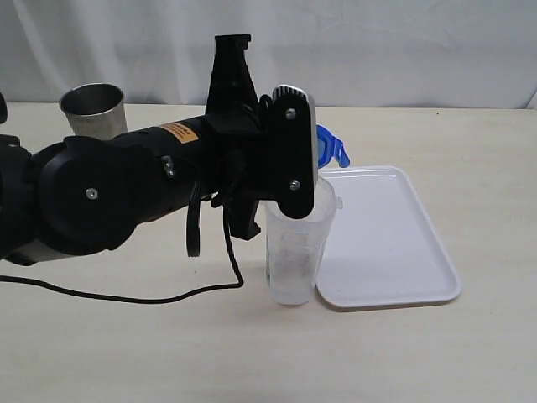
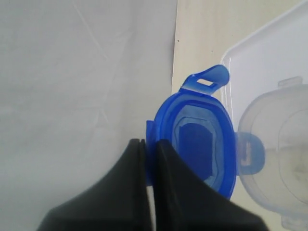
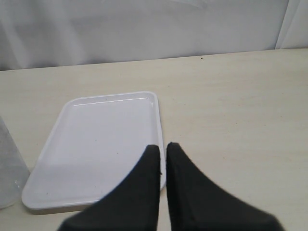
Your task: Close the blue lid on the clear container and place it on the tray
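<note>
My left gripper [image 2: 150, 143] is shut on the rim of the blue lid [image 2: 197, 139], which stands on edge in the air with its tabs sticking out. In the exterior view the lid [image 1: 332, 148] peeks out behind the left gripper [image 1: 312, 144], just above and behind the open top of the clear container [image 1: 298, 252]. The container stands upright on the table, touching the near left edge of the white tray [image 1: 386, 243]. Its open rim [image 2: 276, 144] shows beside the lid. My right gripper [image 3: 163, 147] is shut with nothing in it, off the tray's near side.
A grey steel cup [image 1: 92, 107] stands at the far left of the table. The left arm's black cable [image 1: 168, 295] loops over the table to the left of the container. A white curtain backs the table. The container's side [image 3: 7, 163] shows beside the tray.
</note>
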You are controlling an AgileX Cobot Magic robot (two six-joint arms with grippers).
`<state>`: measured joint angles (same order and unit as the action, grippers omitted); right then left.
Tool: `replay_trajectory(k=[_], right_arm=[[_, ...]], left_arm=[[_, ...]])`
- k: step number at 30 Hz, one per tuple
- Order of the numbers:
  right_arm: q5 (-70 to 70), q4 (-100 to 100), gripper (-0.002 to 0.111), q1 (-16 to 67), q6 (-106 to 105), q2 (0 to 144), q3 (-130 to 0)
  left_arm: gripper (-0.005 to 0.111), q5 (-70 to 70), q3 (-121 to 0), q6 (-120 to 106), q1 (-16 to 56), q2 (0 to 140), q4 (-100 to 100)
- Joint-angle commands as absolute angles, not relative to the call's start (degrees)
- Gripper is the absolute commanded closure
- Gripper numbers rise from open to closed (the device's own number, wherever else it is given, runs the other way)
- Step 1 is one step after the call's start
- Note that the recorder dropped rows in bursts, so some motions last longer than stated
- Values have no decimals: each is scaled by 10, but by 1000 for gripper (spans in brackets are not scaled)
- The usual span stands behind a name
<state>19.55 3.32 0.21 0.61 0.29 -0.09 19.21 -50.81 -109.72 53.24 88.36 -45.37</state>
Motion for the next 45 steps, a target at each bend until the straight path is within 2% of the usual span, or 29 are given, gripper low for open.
replay_trajectory(k=[1, 45], right_arm=[[194, 36, 104, 0, 5, 0, 0], [194, 36, 104, 0, 5, 0, 0]], left_arm=[[107, 213, -511, -1098, 534, 884, -456], [107, 201, -511, -1098, 541, 884, -410]])
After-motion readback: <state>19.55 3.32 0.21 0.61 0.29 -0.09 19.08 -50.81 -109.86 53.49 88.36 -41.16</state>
